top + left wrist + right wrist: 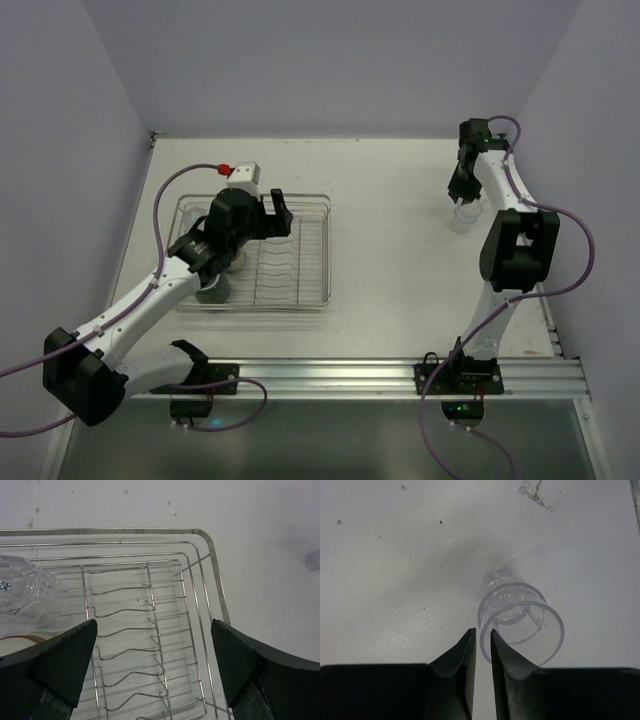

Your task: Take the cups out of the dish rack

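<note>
Here, clear tumbler (520, 617) upright on table (395, 555), mouth upward, right gripper (481, 632) astride rim.

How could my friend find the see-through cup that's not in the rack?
Look at the white table, on its far right side, away from the dish rack. A clear cup stands there, at the tips of the right pincer. It is the only cup outside the rack.

You are looking at a white table (390, 250) that is showing small dark specks and a scuffed grey smudge (535, 492) on its surface. Pale lilac walls (330, 60) are closing it in on three sides. A silver rail (340, 375) is running along its near edge.
</note>
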{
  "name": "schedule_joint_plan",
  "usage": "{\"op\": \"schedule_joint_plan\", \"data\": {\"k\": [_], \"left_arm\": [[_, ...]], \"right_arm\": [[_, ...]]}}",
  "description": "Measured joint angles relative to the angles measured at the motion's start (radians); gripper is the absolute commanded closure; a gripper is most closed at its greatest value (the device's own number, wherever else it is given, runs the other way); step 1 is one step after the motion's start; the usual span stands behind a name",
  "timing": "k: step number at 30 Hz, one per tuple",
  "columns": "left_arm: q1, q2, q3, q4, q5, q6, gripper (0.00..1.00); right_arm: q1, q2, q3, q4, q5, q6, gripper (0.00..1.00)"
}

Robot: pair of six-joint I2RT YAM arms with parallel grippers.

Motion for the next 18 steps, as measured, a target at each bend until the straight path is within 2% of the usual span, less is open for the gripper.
{"op": "schedule_joint_plan", "data": {"k": [7,12,18], "left_arm": [[0.014,-0.004,0.000,-0.060,-0.035,0.000,0.00],[0.060,-0.002,0.018,-0.163,-0.105,0.002,0.00],[0.196,0.013,0.059,-0.257,-0.149,0.019,0.00]], "right_arm": [[0.001,0.000,-0.003,0.000,0.002,0.000,0.76],[0.026,-0.044,-0.034,-0.006,0.008,0.002,0.73],[0.187,-0.242,-0.089,0.002,-0.031,0.004,0.62]]}}
